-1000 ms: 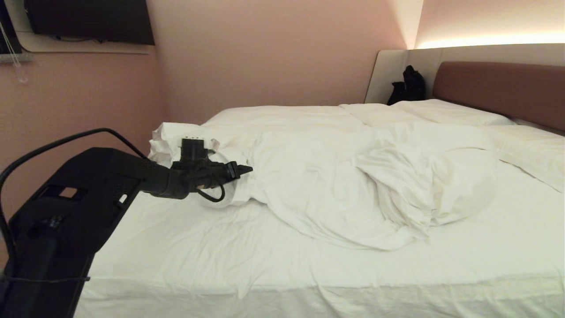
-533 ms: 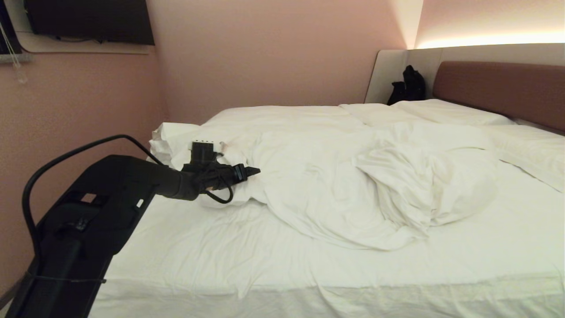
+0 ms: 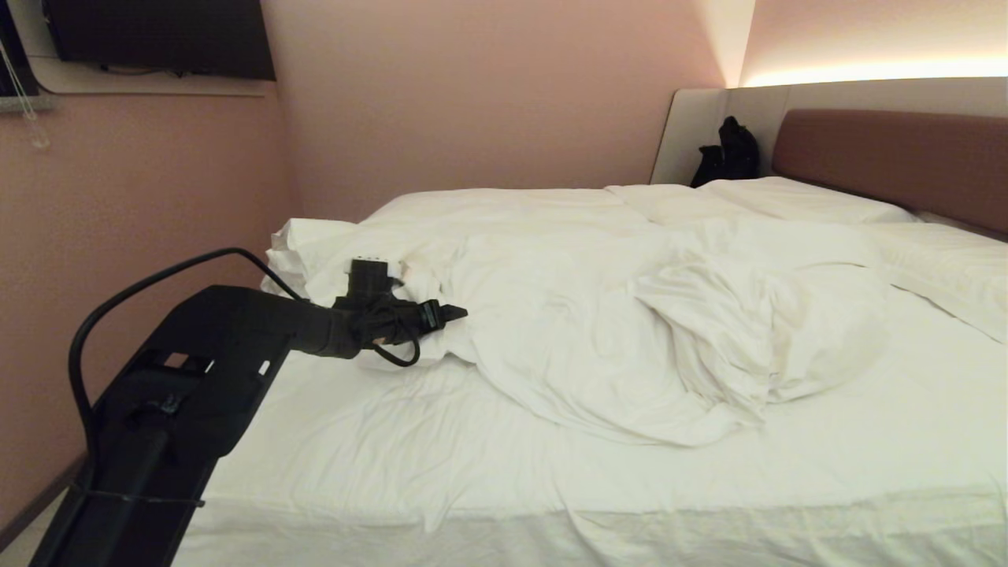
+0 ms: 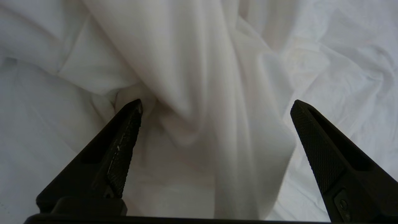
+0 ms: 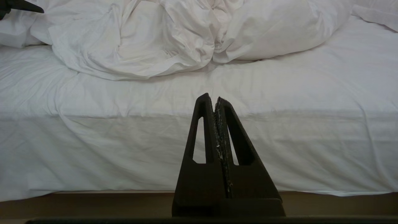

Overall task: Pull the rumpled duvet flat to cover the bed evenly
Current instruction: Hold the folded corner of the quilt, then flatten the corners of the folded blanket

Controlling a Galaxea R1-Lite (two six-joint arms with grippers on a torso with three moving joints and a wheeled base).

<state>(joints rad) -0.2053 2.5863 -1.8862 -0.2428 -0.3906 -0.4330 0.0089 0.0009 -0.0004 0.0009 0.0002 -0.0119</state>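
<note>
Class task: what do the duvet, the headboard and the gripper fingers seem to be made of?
Duvet: soft matte white cloth, probably cotton; it creases and puffs. Headboard: reddish-brown padded covering, perhaps faux leather; smooth and even. Left gripper fingers: black, likely plastic; stippled pads.

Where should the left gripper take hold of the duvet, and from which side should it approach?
Probably at the bunched fold at the duvet's near-left end, directly before the left gripper. The cloth there is gathered into a thick ridge that stands between the open fingers, so they can close across it. Approach low from the bed's left side, as the arm already points.
</note>
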